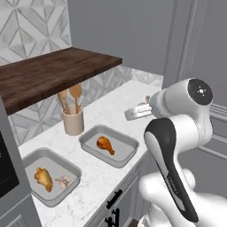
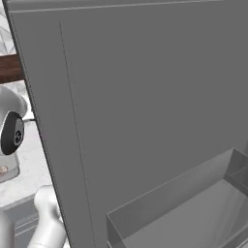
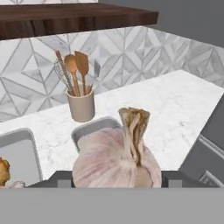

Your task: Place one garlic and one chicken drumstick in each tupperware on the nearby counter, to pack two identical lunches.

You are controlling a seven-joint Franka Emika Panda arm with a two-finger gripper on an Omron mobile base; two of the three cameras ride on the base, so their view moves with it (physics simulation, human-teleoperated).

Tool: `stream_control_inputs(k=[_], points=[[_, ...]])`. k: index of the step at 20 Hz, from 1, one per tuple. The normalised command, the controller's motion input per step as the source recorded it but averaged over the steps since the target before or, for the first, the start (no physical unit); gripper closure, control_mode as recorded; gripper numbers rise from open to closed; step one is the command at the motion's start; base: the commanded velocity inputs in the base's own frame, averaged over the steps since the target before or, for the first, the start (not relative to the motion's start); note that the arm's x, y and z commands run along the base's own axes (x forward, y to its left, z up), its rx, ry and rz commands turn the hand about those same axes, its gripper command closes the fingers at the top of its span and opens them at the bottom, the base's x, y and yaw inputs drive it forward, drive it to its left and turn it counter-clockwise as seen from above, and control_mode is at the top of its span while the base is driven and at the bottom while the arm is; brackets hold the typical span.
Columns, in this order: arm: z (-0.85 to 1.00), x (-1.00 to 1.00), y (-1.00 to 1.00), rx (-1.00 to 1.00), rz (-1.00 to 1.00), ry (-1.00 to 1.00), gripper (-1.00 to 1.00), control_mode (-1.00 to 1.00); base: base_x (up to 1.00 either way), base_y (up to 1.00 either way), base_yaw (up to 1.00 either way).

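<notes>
In the hand view a large pinkish-white garlic with a dry brown tip sits between the fingers of my gripper, which is shut on it. In the left base view my gripper hovers above the counter, to the right of and beyond the right tupperware. That tupperware holds one chicken drumstick. The left tupperware holds a drumstick and a second garlic. In the hand view the right tupperware's rim shows just behind the held garlic.
A beige utensil cup with wooden spoons stands against the tiled wall behind the trays. A dark wooden shelf overhangs the counter's back. A tall grey panel stands close on the right side.
</notes>
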Motion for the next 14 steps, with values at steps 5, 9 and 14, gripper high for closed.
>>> stream_control_inputs(k=[5,9,14], points=[[-1.00,1.00,0.00,0.00,0.00,0.70,1.00,-1.00,0.00,0.00,0.00],[-1.00,1.00,0.25,-0.09,0.00,0.30,1.00,-1.00,0.00,0.00,0.00],[-1.00,0.60,0.34,-0.25,0.00,-0.03,1.00,-1.00,0.00,0.00,0.00]])
